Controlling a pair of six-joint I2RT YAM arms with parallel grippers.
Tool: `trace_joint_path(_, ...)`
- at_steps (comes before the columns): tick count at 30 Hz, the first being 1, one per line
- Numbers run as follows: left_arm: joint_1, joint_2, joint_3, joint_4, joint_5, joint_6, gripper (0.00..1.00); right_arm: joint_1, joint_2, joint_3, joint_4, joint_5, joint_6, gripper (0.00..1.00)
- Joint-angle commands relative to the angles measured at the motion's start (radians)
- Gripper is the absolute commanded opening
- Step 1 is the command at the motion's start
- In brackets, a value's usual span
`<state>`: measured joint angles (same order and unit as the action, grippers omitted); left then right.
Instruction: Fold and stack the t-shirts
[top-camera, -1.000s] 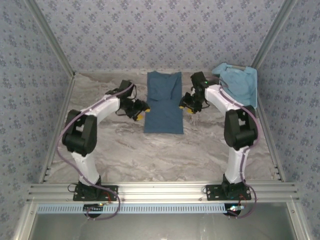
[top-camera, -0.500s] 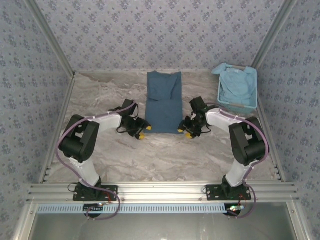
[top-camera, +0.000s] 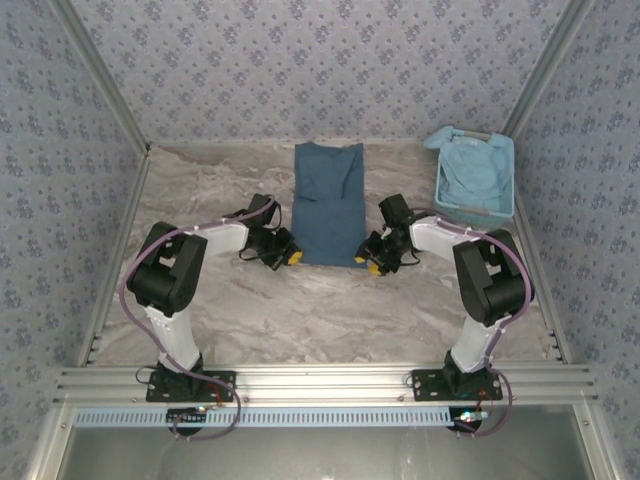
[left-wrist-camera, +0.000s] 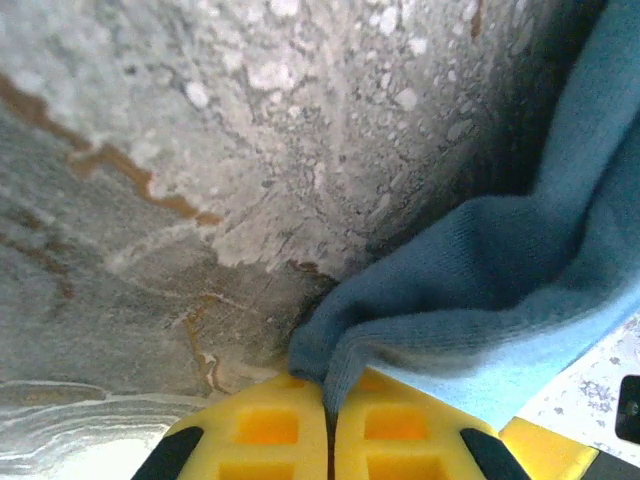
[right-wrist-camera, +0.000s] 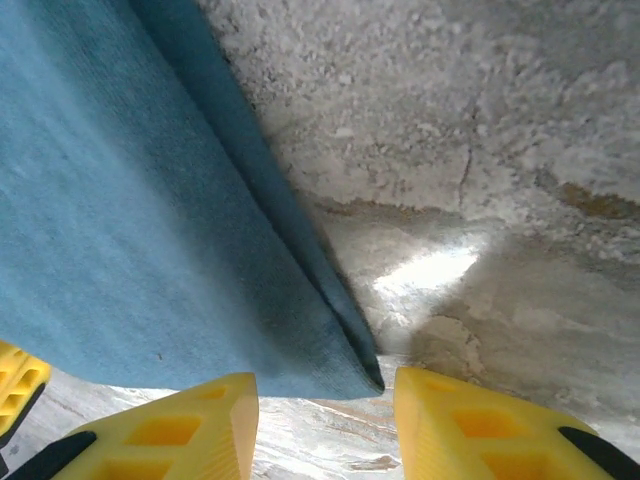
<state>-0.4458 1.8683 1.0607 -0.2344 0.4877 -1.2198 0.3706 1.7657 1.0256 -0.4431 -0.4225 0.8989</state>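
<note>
Holding the near left corner of the dark teal-blue cloth t-shirt (top-camera: 328, 205) clamped in my left hand (left-wrist-camera: 328, 432); it lies flat on the grey marbled worktop (top-camera: 300, 310). My right hand (right-wrist-camera: 325, 420) stands apart astride the near right corner; lifting now would skew the fold, I judge.

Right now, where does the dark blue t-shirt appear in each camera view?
Top external: the dark blue t-shirt lies folded just above the middle.
Left wrist: right side, its corner pinched in the shut left hand.
Right wrist: left half, its corner inside the open right hand.
Shared landmark: the grey marbled table.
</note>
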Motion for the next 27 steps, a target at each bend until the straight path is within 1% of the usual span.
trace_joint_path(1,-0.008,0.0,0.025,-0.012,-0.017,0.017,0.02,-0.004,-0.014,0.003,-0.043,0.037,-0.003,0.43)
trace_joint_path(5,-0.01,-0.006,0.019,-0.019,-0.012,0.022,0.0,0.009,0.02,0.029,-0.031,0.028,0.002,0.42)
trace_joint_path(10,-0.009,-0.011,0.028,-0.033,-0.009,0.033,0.0,0.012,0.067,0.058,-0.014,0.016,0.017,0.35)
trace_joint_path(13,-0.009,-0.015,0.033,-0.045,-0.007,0.039,0.0,0.01,0.074,0.059,0.011,0.008,0.033,0.26)
trace_joint_path(15,-0.011,-0.026,0.031,-0.064,-0.002,0.044,0.0,0.01,0.068,0.059,0.031,0.008,0.047,0.12)
trace_joint_path(17,-0.011,-0.043,0.029,-0.097,-0.002,0.055,0.0,0.011,0.048,0.056,0.04,0.019,0.06,0.02)
trace_joint_path(18,-0.011,-0.054,0.023,-0.119,-0.001,0.065,0.0,0.014,0.033,0.052,0.036,0.026,0.064,0.0)
trace_joint_path(22,-0.014,-0.106,-0.017,-0.186,0.025,0.093,0.0,0.025,-0.029,0.019,-0.021,0.029,0.068,0.0)
trace_joint_path(27,-0.059,-0.22,-0.078,-0.276,0.052,0.156,0.0,0.088,-0.185,-0.053,-0.149,0.028,0.031,0.0)
